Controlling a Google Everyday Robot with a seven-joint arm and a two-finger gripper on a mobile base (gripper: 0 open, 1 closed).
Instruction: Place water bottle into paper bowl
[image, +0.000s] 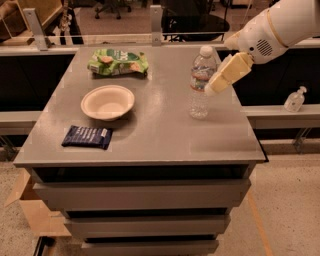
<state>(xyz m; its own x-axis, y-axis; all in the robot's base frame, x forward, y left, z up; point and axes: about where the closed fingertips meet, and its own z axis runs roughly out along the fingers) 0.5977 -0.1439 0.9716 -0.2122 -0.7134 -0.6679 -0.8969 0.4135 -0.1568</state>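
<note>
The water bottle stands upright on the right half of the grey table; it is clear with a white cap and a label band. The paper bowl sits empty on the left half, about a bowl's width left of the bottle. My gripper, cream-coloured on a white arm, reaches in from the upper right and is at the bottle's right side at label height, overlapping its edge.
A green snack bag lies at the table's back left. A dark blue packet lies near the front left. A small pump dispenser stands on the ledge at right. A cardboard box sits on the floor at lower left.
</note>
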